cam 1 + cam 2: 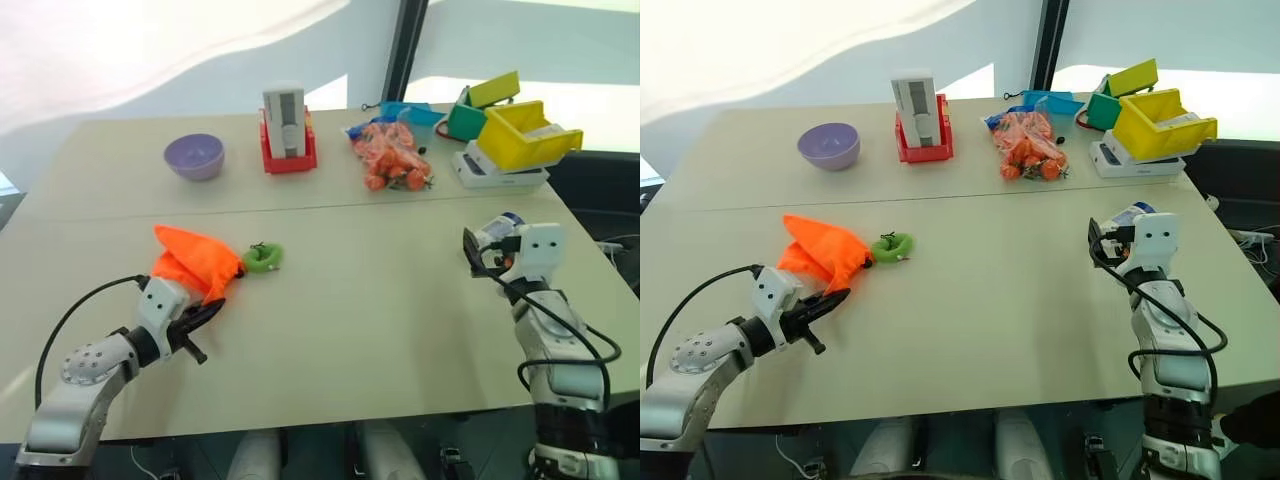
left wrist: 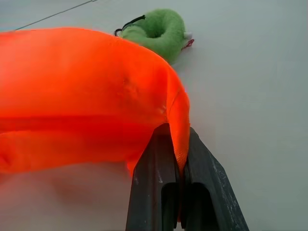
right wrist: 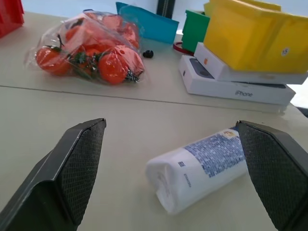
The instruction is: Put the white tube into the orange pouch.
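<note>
Left gripper (image 2: pixel 180 163) is clamped on a fold of the orange pouch's (image 1: pixel 195 258) rim, near the table's left edge, front half. Green ring (image 1: pixel 263 257) lies just beside the pouch, toward the middle.

Right gripper (image 3: pixel 175 159) has its fingers wide apart, framing the white tube (image 3: pixel 199 166), which lies flat on the table near the right edge, untouched.

Step in hand, as I read it: pick up the tube. Best to close across the tube's body, not its crimped end, squarely so it does not roll or squirt out sideways. The pouch mouth looks collapsed; the left grip should lift the rim to open it before the tube comes over.

Table (image 1: pixel 380 330): pale beige, a seam running across the middle. Far side holds a purple bowl (image 1: pixel 194 156), a white box in a red base (image 1: pixel 286 130), a bag of tomatoes (image 1: pixel 392 156), yellow and green bins (image 1: pixel 510 125). Bright white backdrop behind.
</note>
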You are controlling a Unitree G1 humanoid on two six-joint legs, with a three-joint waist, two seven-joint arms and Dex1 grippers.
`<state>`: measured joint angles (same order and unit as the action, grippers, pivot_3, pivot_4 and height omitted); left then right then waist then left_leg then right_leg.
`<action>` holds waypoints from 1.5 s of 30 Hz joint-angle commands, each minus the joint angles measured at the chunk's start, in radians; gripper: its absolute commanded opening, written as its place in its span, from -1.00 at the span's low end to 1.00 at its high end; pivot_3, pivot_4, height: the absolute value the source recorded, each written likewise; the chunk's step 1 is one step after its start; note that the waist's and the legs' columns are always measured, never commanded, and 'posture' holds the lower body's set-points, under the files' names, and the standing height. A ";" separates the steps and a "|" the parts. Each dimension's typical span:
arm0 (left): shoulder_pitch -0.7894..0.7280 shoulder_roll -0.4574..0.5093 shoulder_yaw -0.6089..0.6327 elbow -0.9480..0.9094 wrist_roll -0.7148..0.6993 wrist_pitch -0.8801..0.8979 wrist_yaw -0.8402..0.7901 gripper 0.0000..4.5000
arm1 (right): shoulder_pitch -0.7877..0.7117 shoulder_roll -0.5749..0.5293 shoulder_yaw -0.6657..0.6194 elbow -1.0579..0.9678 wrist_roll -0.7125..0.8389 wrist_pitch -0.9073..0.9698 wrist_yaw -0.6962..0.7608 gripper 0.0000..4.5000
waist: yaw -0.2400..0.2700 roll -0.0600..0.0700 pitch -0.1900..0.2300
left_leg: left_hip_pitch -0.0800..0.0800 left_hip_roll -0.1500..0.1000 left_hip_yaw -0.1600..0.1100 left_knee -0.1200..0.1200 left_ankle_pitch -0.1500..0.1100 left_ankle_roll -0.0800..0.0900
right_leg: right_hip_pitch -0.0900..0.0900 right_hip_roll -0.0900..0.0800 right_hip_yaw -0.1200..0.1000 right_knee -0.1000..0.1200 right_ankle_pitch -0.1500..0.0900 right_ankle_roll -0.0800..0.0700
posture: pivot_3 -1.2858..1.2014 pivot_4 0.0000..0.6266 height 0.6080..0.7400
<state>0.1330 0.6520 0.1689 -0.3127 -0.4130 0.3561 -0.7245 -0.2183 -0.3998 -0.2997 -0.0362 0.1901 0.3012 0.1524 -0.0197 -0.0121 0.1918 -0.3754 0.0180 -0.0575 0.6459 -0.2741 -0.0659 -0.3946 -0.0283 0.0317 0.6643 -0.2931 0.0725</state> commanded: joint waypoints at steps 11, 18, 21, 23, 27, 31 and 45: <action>-0.018 -0.025 0.007 -0.051 -0.037 0.077 0.015 -0.97 | -0.219 0.161 -0.020 0.219 -0.032 0.065 -0.249 1.00 | -0.004 0.000 0.000 | -0.001 0.000 0.002 0.000 0.000 0.000 | -0.002 0.000 0.003 0.000 0.002 0.003 | 0.03 -0.52 1.00; -0.033 -0.054 -0.002 -0.046 -0.032 0.078 0.024 -0.97 | -0.271 0.192 -0.025 0.331 -0.071 -0.026 -0.369 1.00 | -0.004 0.000 0.000 | -0.001 0.000 0.004 0.000 0.000 0.000 | -0.002 0.000 0.005 0.000 0.002 0.003 | 0.03 -0.52 1.00; -0.035 -0.061 -0.003 -0.044 -0.030 0.077 0.026 -0.97 | -0.276 0.195 -0.025 0.352 -0.071 -0.065 -0.387 1.00 | -0.004 0.000 0.000 | -0.001 0.000 0.004 -0.001 0.000 0.000 | -0.002 0.000 0.005 0.000 0.002 0.003 | 0.03 -0.52 1.00; -0.032 -0.064 -0.002 -0.043 -0.028 0.075 0.026 -0.97 | -0.274 0.196 -0.025 0.356 -0.072 -0.083 -0.400 1.00 | -0.004 0.000 0.000 | -0.001 0.000 0.005 -0.001 0.000 0.000 | -0.002 0.000 0.006 0.000 0.002 0.003 | 0.03 -0.52 1.00; -0.024 -0.068 -0.006 -0.043 -0.022 0.069 0.026 -1.00 | -0.271 0.196 -0.028 0.358 -0.068 -0.104 -0.411 0.77 | -0.004 0.000 0.000 | -0.001 0.000 0.005 -0.001 0.000 0.000 | -0.003 0.001 0.006 0.000 0.002 0.003 | 0.03 -0.52 1.00; -0.025 -0.070 -0.007 -0.042 -0.019 0.067 0.025 -1.00 | -0.269 0.195 -0.025 0.354 -0.069 -0.108 -0.412 -0.04 | -0.005 0.000 0.000 | -0.001 0.000 0.005 -0.001 0.000 0.000 | -0.003 0.001 0.007 0.000 0.002 0.003 | 0.03 -0.52 1.00; -0.026 -0.065 0.051 -0.027 -0.034 0.074 0.026 -1.00 | -0.163 0.104 0.160 0.145 -0.047 -0.188 -0.037 -0.19 | -0.025 0.000 0.000 | -0.001 0.000 0.005 -0.002 0.000 0.000 | -0.004 0.001 0.008 0.000 0.002 0.004 | 0.03 -0.52 1.00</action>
<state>0.1113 0.5803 0.1811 -0.3296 -0.4267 0.4433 -0.6962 -0.3888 -0.2763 -0.2075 0.2352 0.1175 0.1635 -0.0456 -0.0450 -0.0118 0.1920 -0.3761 0.0179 -0.0526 0.6434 -0.2744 -0.0653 -0.3991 -0.0275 0.0400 0.6645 -0.2916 0.0764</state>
